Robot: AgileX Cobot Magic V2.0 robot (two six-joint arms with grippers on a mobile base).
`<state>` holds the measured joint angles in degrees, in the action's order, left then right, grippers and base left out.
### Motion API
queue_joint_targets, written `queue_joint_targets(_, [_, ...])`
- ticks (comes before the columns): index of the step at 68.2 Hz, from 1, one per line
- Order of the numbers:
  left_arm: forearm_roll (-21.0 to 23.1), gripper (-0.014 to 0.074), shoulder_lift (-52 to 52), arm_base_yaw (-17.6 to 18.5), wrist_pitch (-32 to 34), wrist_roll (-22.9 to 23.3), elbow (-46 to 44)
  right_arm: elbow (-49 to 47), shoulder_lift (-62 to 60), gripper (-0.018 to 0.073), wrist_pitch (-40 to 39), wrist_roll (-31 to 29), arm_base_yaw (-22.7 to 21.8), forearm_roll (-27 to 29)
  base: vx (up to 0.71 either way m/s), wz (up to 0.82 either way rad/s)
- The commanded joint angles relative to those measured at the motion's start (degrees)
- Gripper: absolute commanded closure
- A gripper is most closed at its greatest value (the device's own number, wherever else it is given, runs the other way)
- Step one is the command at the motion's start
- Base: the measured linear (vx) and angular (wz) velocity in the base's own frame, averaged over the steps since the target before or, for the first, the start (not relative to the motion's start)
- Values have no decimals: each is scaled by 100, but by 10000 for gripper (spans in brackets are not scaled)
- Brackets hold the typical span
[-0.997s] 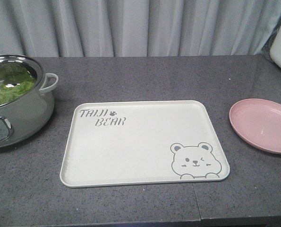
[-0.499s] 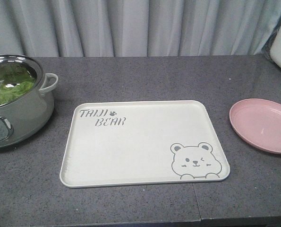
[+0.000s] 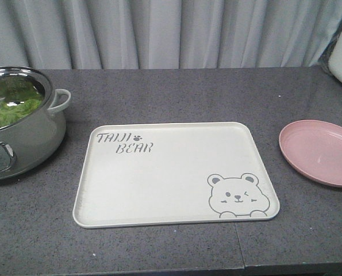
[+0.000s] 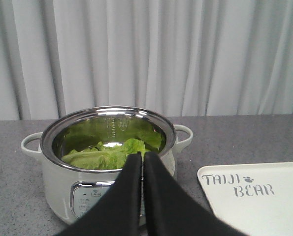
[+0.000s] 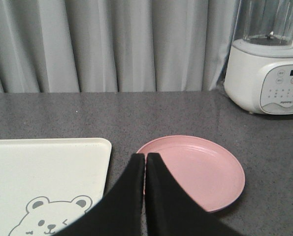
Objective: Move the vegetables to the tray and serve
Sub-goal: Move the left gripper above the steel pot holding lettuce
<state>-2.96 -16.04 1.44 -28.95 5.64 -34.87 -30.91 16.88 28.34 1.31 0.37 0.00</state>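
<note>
Left tool (image 4: 142, 155): I see its two black fingers pressed together at the low centre of the left wrist view, just in front of the pot.
Right tool (image 5: 145, 155): its fingers are also pressed together at the low centre of the right wrist view, their tips showing over the left rim of the pink plate.
Lettuce (image 3: 12, 109): crinkled green leaves lie inside the pot.
Electric pot (image 3: 27, 144): it stands at the left edge of the front view, steel-rimmed, with side handles.
Tray (image 3: 171, 178): it lies flat on the bench (image 3: 176, 92) at mid-frame, with the lettering upper left and the bear lower right.
Pink plate (image 3: 320, 152): it sits at the right edge, apart from the tray.
Blender (image 5: 274, 64): it stands at the upper right of the right wrist view, behind the plate.
</note>
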Motion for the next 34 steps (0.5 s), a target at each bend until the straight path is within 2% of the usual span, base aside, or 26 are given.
queue_joint_targets(1, [-8,603,-672,-7,-5,3,-679,-654,654,567,35,-42,-37,-69,0,0])
queue_joint_targets(8, [-3,603,-1329,-7,-145,3,-1031,-1014,1158,567,178,-42,-37,-131,0,0])
queue_joint_targets(16, [-3,603,-1675,-7,-120,3,-1049,-1027,1467,567,118,-35,-37,-126,0,0])
queue_joint_targets(34, [8,603,-1778,-7,-111,3,-1023,-1027,1584,567,105,-24,-37,-109,0,0])
